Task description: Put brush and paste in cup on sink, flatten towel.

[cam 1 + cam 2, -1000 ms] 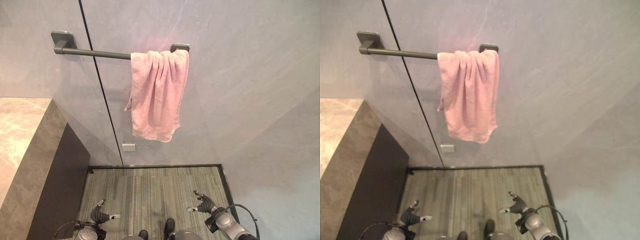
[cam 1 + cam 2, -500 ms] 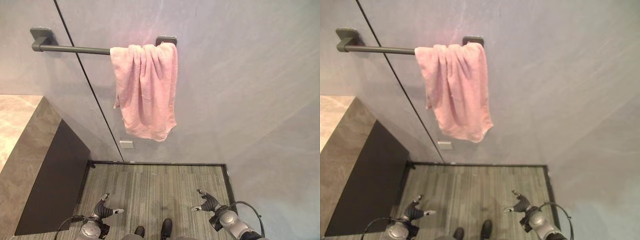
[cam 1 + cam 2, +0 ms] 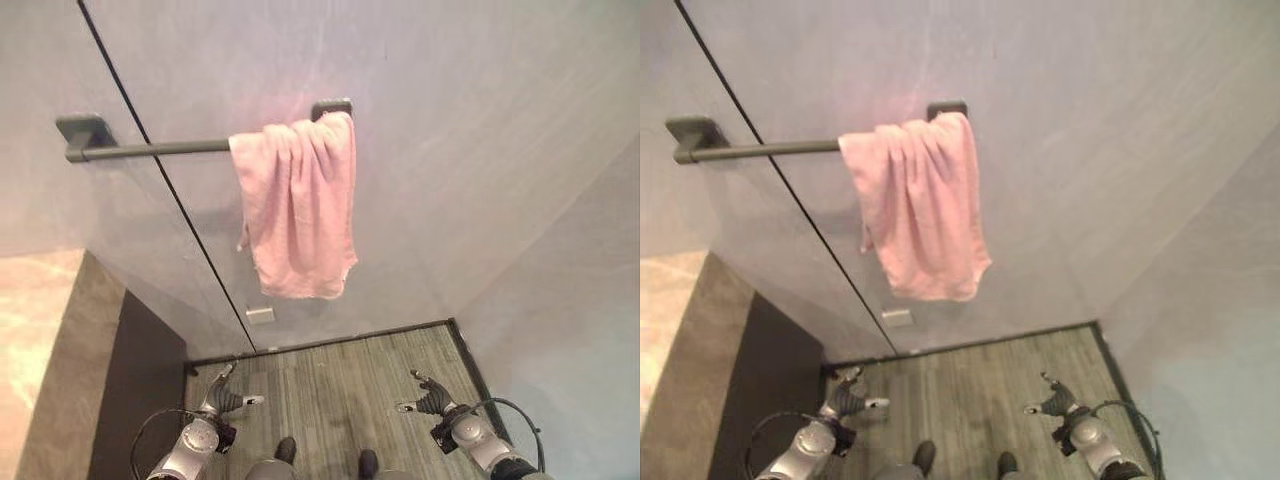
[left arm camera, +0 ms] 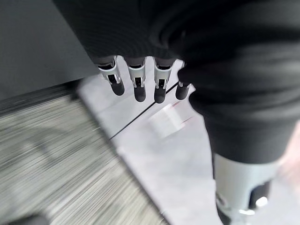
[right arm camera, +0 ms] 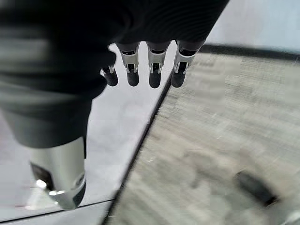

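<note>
Grey wall | pink towel bunched on rail, hanging lengthwise down | left hand, right hand relaxed, empty

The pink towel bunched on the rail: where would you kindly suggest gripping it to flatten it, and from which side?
Probably its free left edge, from the left: the pink towel is gathered against the rail's right bracket, leaving bare rail leftward to spread along.
</note>
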Robot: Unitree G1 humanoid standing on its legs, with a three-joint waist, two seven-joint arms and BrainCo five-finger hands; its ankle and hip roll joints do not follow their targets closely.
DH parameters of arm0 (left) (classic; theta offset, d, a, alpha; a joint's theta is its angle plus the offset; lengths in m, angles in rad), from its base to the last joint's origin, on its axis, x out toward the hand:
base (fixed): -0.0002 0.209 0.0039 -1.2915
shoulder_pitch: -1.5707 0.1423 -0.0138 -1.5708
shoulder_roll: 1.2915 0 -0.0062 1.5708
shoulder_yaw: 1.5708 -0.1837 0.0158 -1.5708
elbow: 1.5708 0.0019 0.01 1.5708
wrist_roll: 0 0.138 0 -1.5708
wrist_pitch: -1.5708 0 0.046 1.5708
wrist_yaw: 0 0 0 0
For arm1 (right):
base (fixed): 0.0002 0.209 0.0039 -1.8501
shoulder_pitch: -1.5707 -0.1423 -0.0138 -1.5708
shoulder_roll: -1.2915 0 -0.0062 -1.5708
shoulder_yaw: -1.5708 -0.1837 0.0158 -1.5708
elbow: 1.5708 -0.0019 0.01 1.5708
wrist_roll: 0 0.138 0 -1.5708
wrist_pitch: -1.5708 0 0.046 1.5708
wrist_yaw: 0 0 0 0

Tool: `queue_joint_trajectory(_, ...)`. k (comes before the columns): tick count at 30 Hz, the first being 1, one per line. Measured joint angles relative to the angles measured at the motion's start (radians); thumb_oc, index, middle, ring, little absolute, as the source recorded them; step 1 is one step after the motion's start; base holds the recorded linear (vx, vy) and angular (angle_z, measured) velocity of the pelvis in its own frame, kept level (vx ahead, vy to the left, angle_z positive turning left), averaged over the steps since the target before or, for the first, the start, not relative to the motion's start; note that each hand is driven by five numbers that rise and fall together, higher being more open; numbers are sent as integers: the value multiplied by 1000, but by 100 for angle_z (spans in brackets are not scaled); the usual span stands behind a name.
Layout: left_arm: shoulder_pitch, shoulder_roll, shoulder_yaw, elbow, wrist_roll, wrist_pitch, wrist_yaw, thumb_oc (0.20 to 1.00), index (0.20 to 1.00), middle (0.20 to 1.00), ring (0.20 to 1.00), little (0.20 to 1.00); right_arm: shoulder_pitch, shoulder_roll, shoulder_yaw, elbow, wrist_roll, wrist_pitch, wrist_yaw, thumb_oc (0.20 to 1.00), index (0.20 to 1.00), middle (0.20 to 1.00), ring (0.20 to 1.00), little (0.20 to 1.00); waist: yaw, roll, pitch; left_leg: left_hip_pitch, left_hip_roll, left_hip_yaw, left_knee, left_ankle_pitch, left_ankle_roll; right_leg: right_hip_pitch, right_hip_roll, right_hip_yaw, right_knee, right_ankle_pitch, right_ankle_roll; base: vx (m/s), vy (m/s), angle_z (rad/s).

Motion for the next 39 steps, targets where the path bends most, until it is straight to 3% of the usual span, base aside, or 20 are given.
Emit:
queue_joint_trajectory(2, 23, 17, 5, -10, 3, 1, -6, 1000, 1000, 1000, 1000, 1000, 3, 18, 37, -33, -9, 3, 3, 1000, 1000, 1000, 1000, 1000, 26, -2, -8, -23, -45, 24, 77, -55, 49, 2, -43, 3, 28, -12, 3, -2, 225, -22)
queue_joint_trajectory(4, 56, 33, 27, -25, 11, 3, -9, 1000, 1000, 1000, 1000, 1000, 14, 32, 41, -49, -15, 1, 9, 1000, 1000, 1000, 1000, 1000, 35, -12, -15, -13, -58, 33, 89, -57, 52, -4, -62, 4, 76, -48, 29, -24, 174, 1)
queue_joint_trajectory(7, 120, 76, 35, -32, 13, 7, -13, 1000, 1000, 1000, 1000, 1000, 11, 54, 46, -48, -27, 1, 10, 1000, 1000, 1000, 1000, 1000, 85, -45, -25, -15, -69, 82, 105, -65, 72, -31, -86, 0, 127, -42, 59, -27, 118, -32)
queue_joint_trajectory(9, 135, 72, 36, -33, 14, 10, -14, 1000, 1000, 1000, 1000, 1000, 14, 52, 44, -44, -28, 1, 10, 1000, 1000, 1000, 1000, 1000, 80, -44, -26, -10, -71, 73, 106, -70, 73, -33, -89, -3, 152, -42, 66, -28, 166, -7)
queue_joint_trajectory(10, 143, 77, 29, -51, 43, 10, -16, 1000, 1000, 1000, 1000, 1000, 14, 54, 46, -53, -28, 1, 10, 1000, 1000, 1000, 1000, 1000, 86, -46, -7, 4, -65, 73, 104, -64, 95, -63, -83, -7, 251, -24, 75, 34, 61, 0)
queue_joint_trajectory(12, 161, 77, 30, -81, 51, 9, -22, 1000, 1000, 1000, 1000, 1000, 25, 54, 45, -59, -28, 1, 10, 1000, 1000, 1000, 1000, 1000, 80, -44, -5, 11, -56, 67, 102, -73, 97, -92, -70, -8, 272, -43, 72, 58, -2, 0)
queue_joint_trajectory(15, 166, 77, 30, -109, 58, 8, -38, 1000, 1000, 1000, 1000, 1000, 44, 50, 45, -76, -28, 0, 10, 1000, 1000, 1000, 1000, 1000, 73, -54, -5, 18, -52, 41, 93, -73, 93, -99, -26, 3, 207, -63, 74, 80, -97, 15)
queue_joint_trajectory(17, 154, 78, 31, -125, 77, 6, -38, 1000, 1000, 1000, 1000, 1000, 27, 34, 45, -78, -27, -8, 3, 1000, 1000, 1000, 1000, 1000, 70, -45, 6, -8, -41, 24, 111, -77, 101, -151, -8, 4, 96, -43, 77, 66, -114, 13)
queue_joint_trajectory(18, 148, 79, 33, -135, 79, 6, -37, 1000, 1000, 1000, 1000, 1000, 15, 24, 43, -79, -27, -8, -2, 1000, 1000, 1000, 1000, 1000, 53, -31, 24, -19, -31, 3, 130, -85, 91, -162, -19, -1, 15, -9, 84, 134, -193, 44)
queue_joint_trajectory(19, 159, 77, 48, -147, 79, 5, -38, 1000, 1000, 1000, 1000, 1000, 18, 25, 43, -82, -27, -6, -3, 1000, 1000, 1000, 1000, 1000, 42, -30, 38, -16, -29, -11, 135, -90, 74, -168, -21, 13, 29, -3, 85, 92, -120, 63)
queue_joint_trajectory(21, 186, 72, 82, -177, 79, 4, -36, 1000, 1000, 1000, 1000, 1000, 34, 38, 49, -80, -27, -6, 0, 1000, 1000, 1000, 1000, 1000, 55, -62, 18, -3, -21, -35, 119, -103, 52, -168, -24, 21, 119, -3, 83, 124, -177, 55)
queue_joint_trajectory(22, 197, 82, 99, -195, 78, 5, -35, 1000, 1000, 1000, 1000, 1000, 33, 42, 45, -81, -27, -7, -1, 1000, 1000, 1000, 1000, 1000, 55, -87, 4, 0, -16, -41, 104, -101, 45, -152, -18, 18, 113, -7, 75, 135, -202, 44)
queue_joint_trajectory(23, 221, 88, 104, -212, 76, 7, -36, 1000, 1000, 1000, 1000, 1000, 22, 37, 27, -81, -26, -9, -2, 1000, 1000, 1000, 1000, 1000, 66, -106, -10, 3, 5, -58, 95, -106, 22, -126, 5, 1, 69, 31, 62, 108, -166, 37)
queue_joint_trajectory(26, 303, 110, 105, -337, 70, 9, -45, 1000, 1000, 1000, 1000, 1000, 18, 19, -62, -81, -1, -9, -34, 1000, 1000, 1000, 1000, 1000, 78, -106, -28, 5, 81, -97, 38, -90, -21, -81, 82, -46, -54, 72, 22, 54, -86, 27)
queue_joint_trajectory(31, 304, 111, 118, -447, 46, 9, -51, 1000, 1000, 1000, 1000, 1000, 30, -26, -134, -136, 80, -8, -73, 1000, 1000, 1000, 1000, 1000, 72, -72, -29, 37, 163, -119, -90, -40, -92, -32, 143, -88, -166, 123, -20, 50, -72, 11)
queue_joint_trajectory(35, 300, 121, 192, -534, 36, 6, -50, 1000, 1000, 1000, 1000, 1000, 39, -26, -148, -213, 135, -8, -71, 1000, 1000, 1000, 1000, 1000, 48, -58, -33, 42, 175, -124, -124, -30, -109, -34, 149, -101, -174, 115, -23, 31, -13, 6)
queue_joint_trajectory(39, 298, 190, 273, -605, 27, 4, -48, 1000, 1000, 1000, 1000, 1000, 23, -31, -153, -332, 160, -9, -67, 1000, 1000, 1000, 1000, 1000, 46, -57, -36, 53, 173, -124, -144, -24, -109, -34, 142, -104, -174, 109, -22, 23, 11, 2)
